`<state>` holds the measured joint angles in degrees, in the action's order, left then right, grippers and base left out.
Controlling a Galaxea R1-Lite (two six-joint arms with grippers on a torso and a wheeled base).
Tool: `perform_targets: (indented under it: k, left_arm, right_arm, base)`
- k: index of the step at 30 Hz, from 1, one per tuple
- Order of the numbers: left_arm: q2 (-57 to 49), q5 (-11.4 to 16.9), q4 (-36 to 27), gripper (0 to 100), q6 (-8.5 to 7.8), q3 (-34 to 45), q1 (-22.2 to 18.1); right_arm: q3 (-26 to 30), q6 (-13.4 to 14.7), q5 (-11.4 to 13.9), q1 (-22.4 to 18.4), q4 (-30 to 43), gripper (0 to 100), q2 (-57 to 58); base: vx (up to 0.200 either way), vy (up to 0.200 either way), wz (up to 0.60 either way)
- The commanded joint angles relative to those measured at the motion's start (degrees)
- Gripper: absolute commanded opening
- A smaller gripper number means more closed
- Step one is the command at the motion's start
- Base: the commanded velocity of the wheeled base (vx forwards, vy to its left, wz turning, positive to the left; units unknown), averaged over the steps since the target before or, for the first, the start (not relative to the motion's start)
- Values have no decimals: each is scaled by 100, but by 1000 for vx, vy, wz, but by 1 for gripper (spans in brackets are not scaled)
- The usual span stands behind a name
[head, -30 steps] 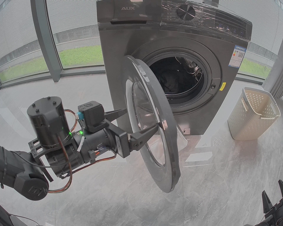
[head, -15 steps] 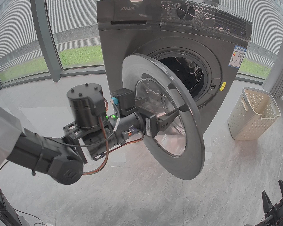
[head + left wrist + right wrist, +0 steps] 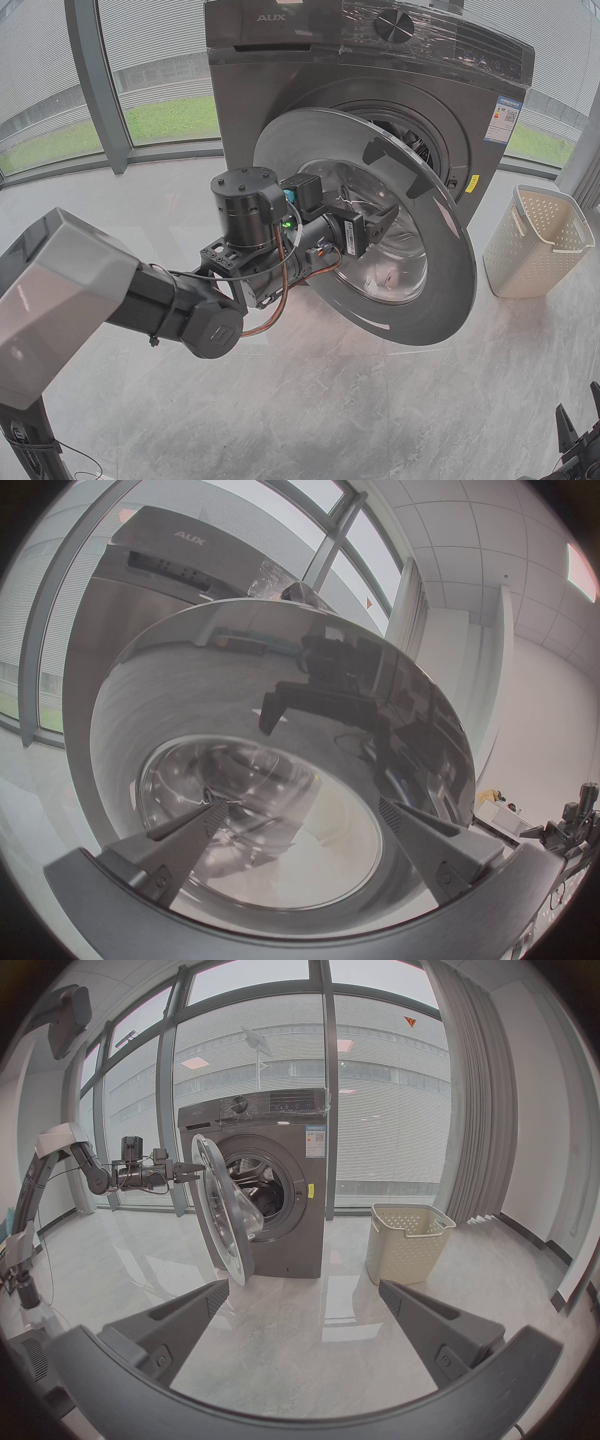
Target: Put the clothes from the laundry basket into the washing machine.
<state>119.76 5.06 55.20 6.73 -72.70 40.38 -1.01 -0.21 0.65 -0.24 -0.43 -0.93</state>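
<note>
My left tool (image 3: pixel 369 209) is spread wide and gripping nothing. Its fingertips are right at the outer face of the washing machine (image 3: pixel 262 94) door (image 3: pixel 437 300), touching or just off it, I cannot tell. The door stands ajar, angled partway across the drum opening. The laundry basket (image 3: pixel 537 250) sits upright on the floor (image 3: pixel 312 406) at 3 o'clock from the machine, apart from it. My right tool (image 3: pixel 301 1286) hangs low at 5 o'clock, fingers parted as well, holding nothing, well back from the machine.
</note>
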Motion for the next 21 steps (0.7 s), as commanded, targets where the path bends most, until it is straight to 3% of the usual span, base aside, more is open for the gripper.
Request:
perform_targets:
  k: [1, 11, 13, 15, 16, 17, 18, 19, 21]
  left_arm:
    - [-594, -5, 61, 100, 48, 907, -12]
    - [-3987, -75, -18, 100, -14, 4414, 5]
    - [-4734, -321, -132, 100, -84, 5029, -39]
    - [-5296, -699, -264, 100, -190, 5521, -126]
    - [-5340, -734, -273, 100, -198, 5557, -153]
    - [-5868, -998, -343, 100, -233, 5891, -416]
    - [-5920, -1007, -352, 100, -233, 5917, -443]
    - [-6483, -1042, -475, 100, -251, 6242, -812]
    - [-6940, -1016, -686, 100, -251, 6409, -1172]
  right_arm:
    - [101, -41, 14, -11, -1, 100, 93]
    - [101, -164, 173, -11, -10, 100, 93]
    - [-136, -111, 225, -2, -318, 100, 93]
    - [-760, -6, 375, -28, -467, 100, -66]
    - [-804, 3, 384, -37, -467, 100, -101]
    - [-1173, 30, 559, -28, -362, 100, -672]
    - [-1191, 30, 568, -20, -362, 100, -725]
    - [-1270, 21, 709, -2, -397, 100, -1454]
    - [-1305, -14, 823, 16, -529, 100, -2087]
  base:
    - [0, 0, 0]
    - [0, 0, 0]
    - [0, 0, 0]
    - [0, 0, 0]
    - [0, 0, 0]
    - [0, 0, 0]
    - [0, 0, 0]
    - [0, 0, 0]
    - [0, 0, 0]
